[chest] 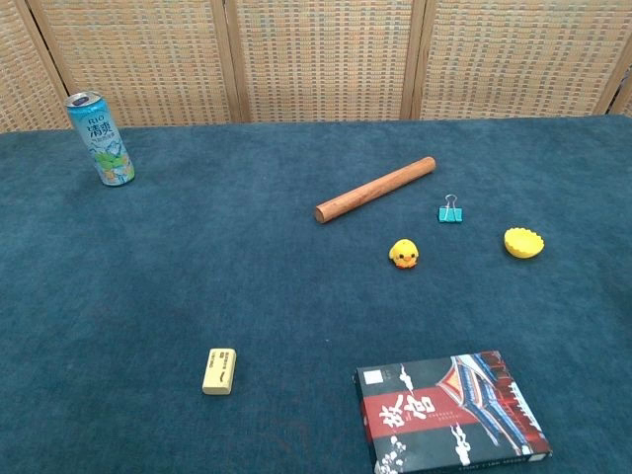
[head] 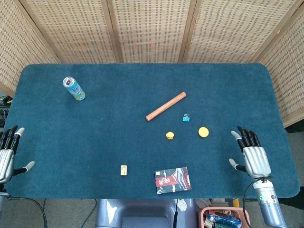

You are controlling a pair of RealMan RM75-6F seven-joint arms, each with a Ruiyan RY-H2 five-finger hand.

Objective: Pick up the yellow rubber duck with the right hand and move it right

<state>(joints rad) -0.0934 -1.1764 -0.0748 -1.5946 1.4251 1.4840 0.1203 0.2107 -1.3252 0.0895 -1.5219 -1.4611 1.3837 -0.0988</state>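
A small yellow rubber duck (head: pixel 170 136) (chest: pixel 403 254) stands on the blue table cloth, a little right of centre. My right hand (head: pixel 249 152) hovers level near the table's front right edge, fingers spread and holding nothing, well to the right of the duck. At the front left edge my left hand (head: pixel 7 149) hovers the same way, fingers apart and empty. Neither hand shows in the chest view.
A wooden rod (head: pixel 165 106) (chest: pixel 375 189) lies behind the duck, a teal binder clip (head: pixel 185 118) (chest: pixel 450 211) and a yellow cap (head: pixel 204 131) (chest: pixel 524 242) to its right. A dark box (head: pixel 173 180) (chest: pixel 449 413), an eraser (head: pixel 123 170) (chest: pixel 219 370) and a can (head: pixel 73 89) (chest: pixel 100 138) also stand about.
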